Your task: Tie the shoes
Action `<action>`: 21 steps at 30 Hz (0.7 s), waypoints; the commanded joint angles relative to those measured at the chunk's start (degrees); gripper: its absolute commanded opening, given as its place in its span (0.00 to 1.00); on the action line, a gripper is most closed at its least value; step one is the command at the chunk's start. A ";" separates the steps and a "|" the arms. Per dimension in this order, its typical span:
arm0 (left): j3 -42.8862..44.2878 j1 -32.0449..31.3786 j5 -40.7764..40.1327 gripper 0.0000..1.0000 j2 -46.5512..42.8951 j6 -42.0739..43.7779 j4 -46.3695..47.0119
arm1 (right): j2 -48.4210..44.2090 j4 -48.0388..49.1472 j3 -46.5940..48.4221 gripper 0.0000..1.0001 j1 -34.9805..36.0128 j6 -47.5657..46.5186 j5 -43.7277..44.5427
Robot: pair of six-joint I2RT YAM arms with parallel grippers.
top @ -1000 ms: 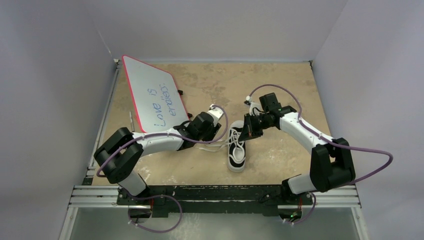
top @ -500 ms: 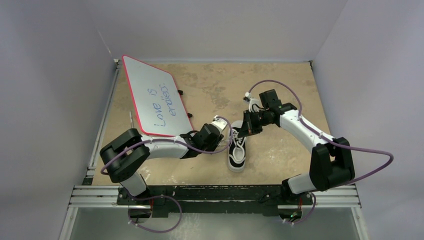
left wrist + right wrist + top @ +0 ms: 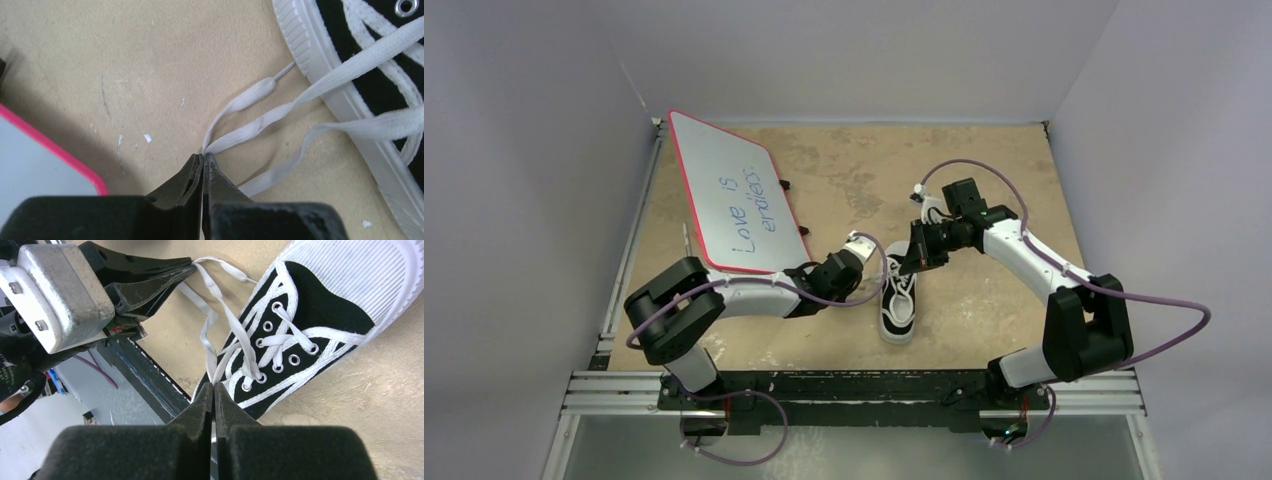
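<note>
The shoe [image 3: 897,303], a small black sneaker with white stripes, sole and toe cap, lies mid-table with its toe toward the back wall. My left gripper [image 3: 203,156] sits low on the table just left of the sole [image 3: 345,95], shut on a folded bight of the white lace [image 3: 260,122]. My right gripper [image 3: 214,385] hovers over the shoe's [image 3: 320,305] laces, shut on the other white lace [image 3: 239,340] where it leaves the top eyelets. The left gripper [image 3: 189,265] also shows in the right wrist view, pinching its lace beside the shoe.
A whiteboard [image 3: 727,195] with a pink rim and handwriting leans at the back left; its corner [image 3: 35,167] lies close behind my left gripper. Grey walls enclose the tan table [image 3: 984,170] on three sides.
My left arm swung in toward the shoe's left side, dropped to the table and closed on the lace. The right gripper stayed shut and barely moved over the shoe.
</note>
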 commanded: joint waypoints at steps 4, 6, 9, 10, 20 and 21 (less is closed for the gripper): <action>3.63 -0.35 2.88 0.00 -11.94 -1.16 -10.64 | 1.01 -0.13 4.28 0.00 0.04 1.42 -2.67; 3.98 -0.58 5.84 0.00 -15.30 -2.13 -11.76 | 1.47 -0.64 4.80 0.00 0.00 1.74 -3.31; 3.75 -1.33 9.37 0.00 -19.98 -3.97 -12.61 | 1.94 -2.05 5.49 0.00 -0.01 1.94 -3.97; 3.38 -1.51 9.77 0.00 -21.38 -5.03 -12.77 | 2.12 -2.63 5.87 0.00 0.04 1.92 -4.11; 4.49 -1.76 24.35 0.00 -25.02 -14.81 -16.19 | 3.08 -7.17 9.78 0.00 0.02 4.99 -1.85; 3.63 -1.84 25.80 0.00 -25.12 -16.13 -13.92 | 3.63 -7.49 10.21 0.00 0.04 5.19 -1.80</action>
